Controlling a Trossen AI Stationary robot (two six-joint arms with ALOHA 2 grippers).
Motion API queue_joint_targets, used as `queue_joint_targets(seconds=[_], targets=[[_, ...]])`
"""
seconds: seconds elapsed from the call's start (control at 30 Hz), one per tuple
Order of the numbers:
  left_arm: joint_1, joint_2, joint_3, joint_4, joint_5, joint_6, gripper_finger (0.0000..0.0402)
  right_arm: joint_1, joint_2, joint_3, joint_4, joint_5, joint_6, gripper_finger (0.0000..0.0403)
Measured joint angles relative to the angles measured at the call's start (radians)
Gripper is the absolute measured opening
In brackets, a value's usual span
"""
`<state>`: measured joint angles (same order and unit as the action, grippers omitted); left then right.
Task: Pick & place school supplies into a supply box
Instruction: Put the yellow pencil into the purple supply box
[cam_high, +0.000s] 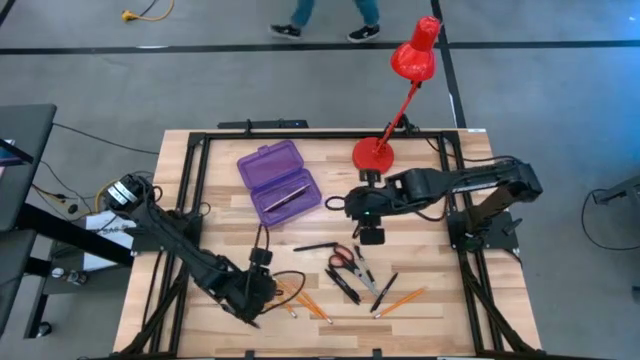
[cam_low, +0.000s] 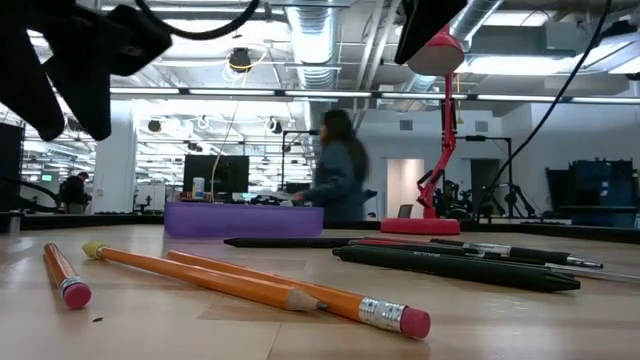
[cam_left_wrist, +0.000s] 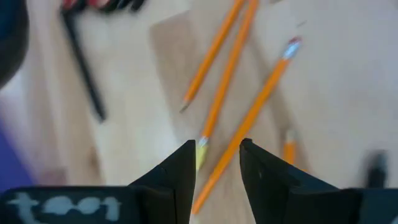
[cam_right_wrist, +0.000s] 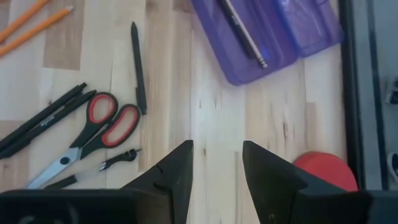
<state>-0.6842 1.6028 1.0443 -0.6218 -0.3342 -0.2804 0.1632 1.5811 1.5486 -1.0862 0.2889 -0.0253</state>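
The translucent purple plastic supply box (cam_high: 279, 181) lies open on the light wooden counter (cam_high: 430, 170), in the back-left part, w/ its hinged lid flat beside the tray half. The corners are rounded. Inside the tray there is a slim dark pen w/ a metal tip (cam_right_wrist: 239, 30), placed diagonally.

The other supplies are spread on the front-centre of the counter, well apart from the box. The small scissors w/ red handles (cam_right_wrist: 93, 134) lie closed, blades pointing away from the box. Beside them are several slim black pens (cam_high: 345, 285), and one more black pen (cam_right_wrist: 137, 67) lies alone, nearer to the box. The thin orange pencils (cam_high: 305, 300) w/ pink erasers are at the front, some near the left arm, and one orange pencil (cam_high: 400, 300) lies right of the pens.

The left gripper (cam_high: 255, 290) hangs low over the pencils at the front-left. Its fingers (cam_left_wrist: 180, 177) are partly open, approx. one pencil passing between them, but they do not hold it.

The right gripper (cam_high: 371, 232) hovers above bare counter between the box and the scissors. Its fingers (cam_right_wrist: 177, 177) are partly open and hold nothing.

A red desk lamp w/ round base (cam_high: 374, 154) stands at the back of the counter, just beside the right arm. A person (cam_low: 335, 170) shows in the room behind.
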Motion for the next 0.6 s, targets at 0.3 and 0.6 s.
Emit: queue_joint_targets(seconds=[0.3,0.6], targets=[[0.046,0.082,0.0,0.219,0.123,0.255,0.0114,0.027,-0.027,0.0,-0.024,0.031,0.019,0.0131],[0.049,0.206,0.014,0.21,0.178,0.312,0.0114,0.025,-0.025,0.0,-0.044,0.035,0.026,0.0131]])
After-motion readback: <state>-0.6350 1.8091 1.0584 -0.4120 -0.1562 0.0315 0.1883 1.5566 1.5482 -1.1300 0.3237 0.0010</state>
